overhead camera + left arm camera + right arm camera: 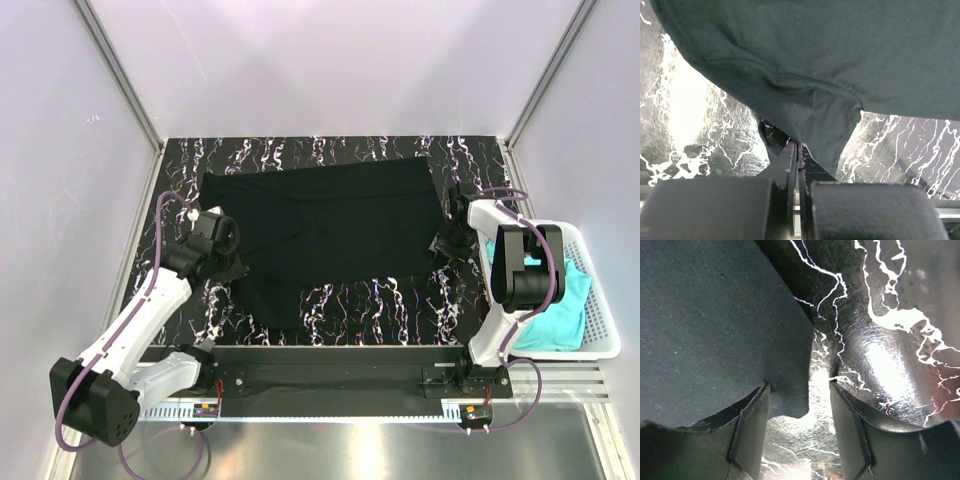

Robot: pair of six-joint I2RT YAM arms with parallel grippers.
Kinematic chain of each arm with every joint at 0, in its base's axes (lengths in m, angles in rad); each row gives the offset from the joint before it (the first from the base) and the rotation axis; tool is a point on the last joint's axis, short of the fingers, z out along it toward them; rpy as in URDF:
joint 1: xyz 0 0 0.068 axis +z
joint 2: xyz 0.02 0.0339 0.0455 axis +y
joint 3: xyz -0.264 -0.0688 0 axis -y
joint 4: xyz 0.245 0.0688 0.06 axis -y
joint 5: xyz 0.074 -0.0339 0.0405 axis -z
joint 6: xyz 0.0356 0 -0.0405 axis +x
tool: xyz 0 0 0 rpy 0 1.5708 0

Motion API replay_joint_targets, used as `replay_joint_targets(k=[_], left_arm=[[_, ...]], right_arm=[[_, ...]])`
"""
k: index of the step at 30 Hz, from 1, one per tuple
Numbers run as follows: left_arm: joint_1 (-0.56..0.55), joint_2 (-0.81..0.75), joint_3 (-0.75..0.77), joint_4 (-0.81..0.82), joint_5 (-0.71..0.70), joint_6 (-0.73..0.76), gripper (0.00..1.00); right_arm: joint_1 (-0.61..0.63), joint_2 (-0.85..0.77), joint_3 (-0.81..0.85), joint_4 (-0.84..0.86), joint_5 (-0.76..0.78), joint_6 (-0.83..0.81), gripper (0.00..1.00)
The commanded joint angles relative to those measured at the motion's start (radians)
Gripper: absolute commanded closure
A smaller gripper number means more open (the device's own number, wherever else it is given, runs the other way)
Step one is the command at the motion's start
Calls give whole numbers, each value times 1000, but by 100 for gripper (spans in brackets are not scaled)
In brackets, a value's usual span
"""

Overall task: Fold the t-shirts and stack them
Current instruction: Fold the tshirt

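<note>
Here the plain black cloth t-shirt (330, 225) lay on the marbled black tabletop (400, 300), left gripper (798, 147) clamped on its edge, right gripper (799, 390) open astride a corner; should close before lifting.

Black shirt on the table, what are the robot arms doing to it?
Two robot arms are working on the black t-shirt, which lies spread on the marbled table. The left tool is shut, pinching the shirt's left edge. The right tool is open, with a corner of the shirt's right edge partly inside it, not gripped. Turquoise t-shirts sit in the white basket on the right.
</note>
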Motion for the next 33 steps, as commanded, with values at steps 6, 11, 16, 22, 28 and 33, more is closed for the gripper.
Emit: replay_joint_targets(k=[6,11,16,22,28,33], left_arm=[[2,25,104,16,7,90,100],[11,39,130,18,11,100,100],[17,47,153,16,12,105,100],[25,42,172,16,-2,105,100],[42,54,174,21,4,100,100],[51,62,163,35,18,93,100]], right_arm=[[54,5,21,-9,96,2,42],[105,59,138,28,-33,28,44],[154,67,279,14,-105,98,44],[163,22,338,-35,-32,16,41],[73,-13,243,-34,-98,12,37],[47,1,203,51,-217,49,41]])
